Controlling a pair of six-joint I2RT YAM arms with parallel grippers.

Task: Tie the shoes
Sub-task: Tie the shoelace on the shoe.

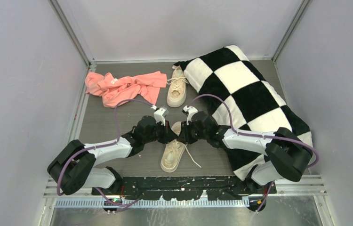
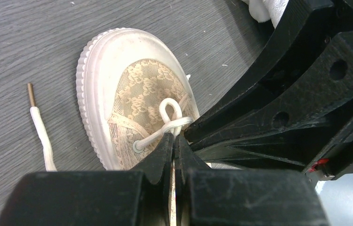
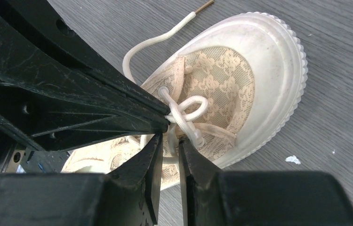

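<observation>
Shoes: two. Left jaws pinch the lace of the near shoe; right jaws stand narrowly apart around it.

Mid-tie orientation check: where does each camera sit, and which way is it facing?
Top external: above and behind the bases, looking down; both arms, near shoe, far shoe.
Left wrist: looks down along the left pincer, shut on the lace, toward the toe.
Right wrist: looks down along the right pincer, from the opposite side.
Shared: both wrist views show the same lace loop and the other pincer.
</observation>
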